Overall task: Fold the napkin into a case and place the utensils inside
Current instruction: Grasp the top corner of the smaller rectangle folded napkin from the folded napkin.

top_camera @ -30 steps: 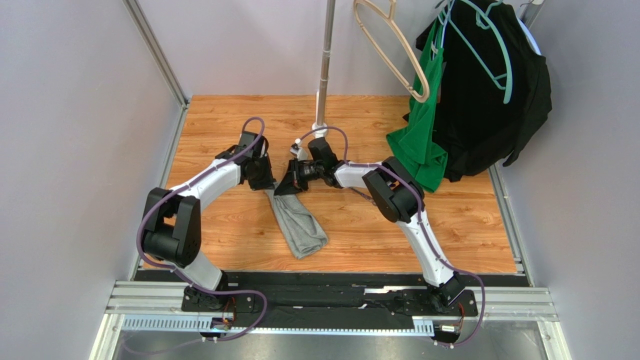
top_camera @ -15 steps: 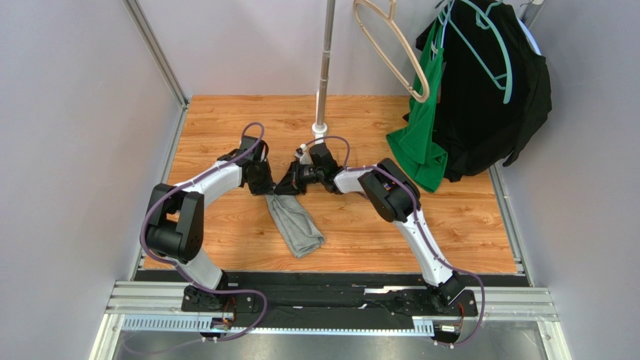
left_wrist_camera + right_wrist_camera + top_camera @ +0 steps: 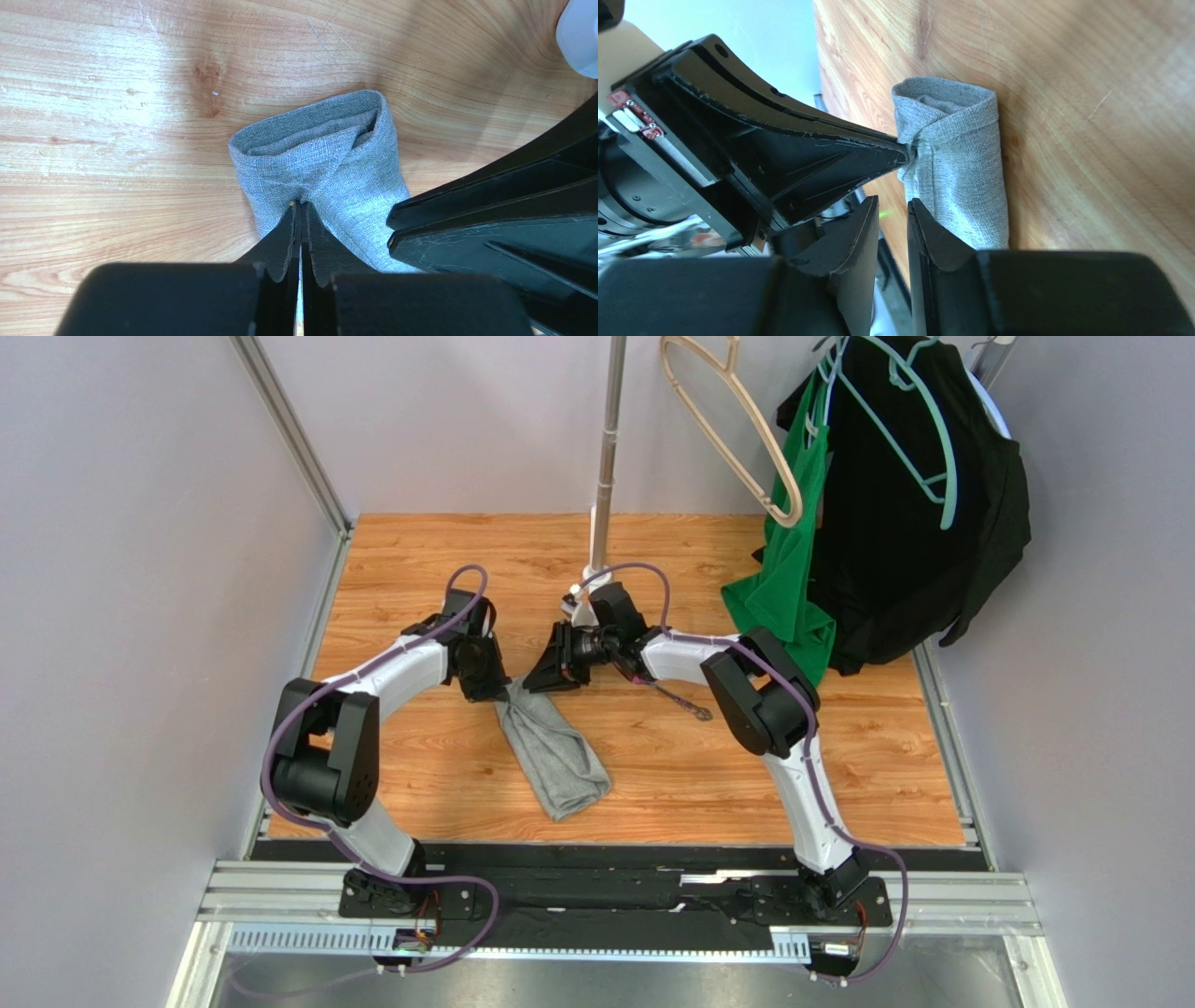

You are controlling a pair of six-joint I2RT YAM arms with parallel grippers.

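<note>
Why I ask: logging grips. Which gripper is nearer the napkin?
Left. The left gripper is shut on the napkin, pinching the cloth near one end. The right gripper sits just beside that end, slightly open, holding nothing.

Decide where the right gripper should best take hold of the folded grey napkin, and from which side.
Probably the top layer at the open end of the napkin, from the robot's right, opposite the pinching left gripper. There the layers gape apart; the other end lies flat on the table.
</note>
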